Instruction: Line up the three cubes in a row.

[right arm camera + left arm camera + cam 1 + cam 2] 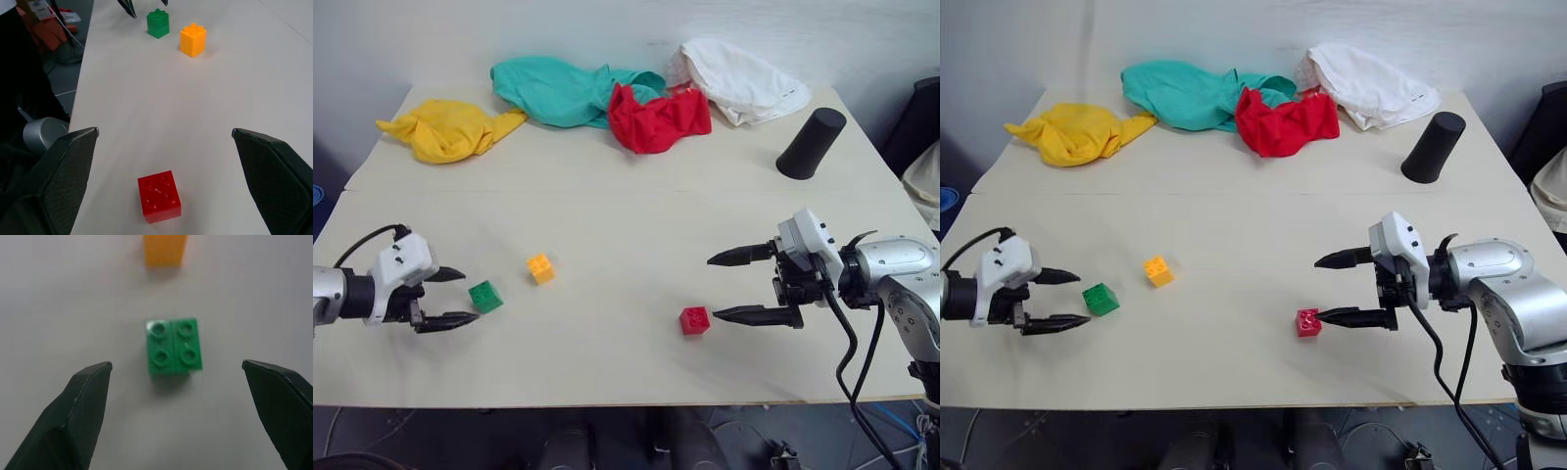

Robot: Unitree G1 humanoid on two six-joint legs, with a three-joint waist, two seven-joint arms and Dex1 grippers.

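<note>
Two grippers, both spread wide and holding nothing. Left gripper point(453, 296): aimed at the green brick point(485, 296), which lies just beyond its fingertips, not yet between them. Right gripper point(729, 287): pointed toward the red brick point(695, 320), which sits just off its lower fingertip. Yellow-orange brick point(540, 268): near the green one, slightly farther back; the red one lies well apart from both. Handling, by judgement: light, rigid moulded plastic, smooth-sided and liable to skid if nudged; best pinched across two flat opposite walls, below the studs. Surface: pale, matte table point(626, 215), flat. Far edge: yellow, teal, red and white cloths, plus a black tapered cylinder point(811, 143).
</note>
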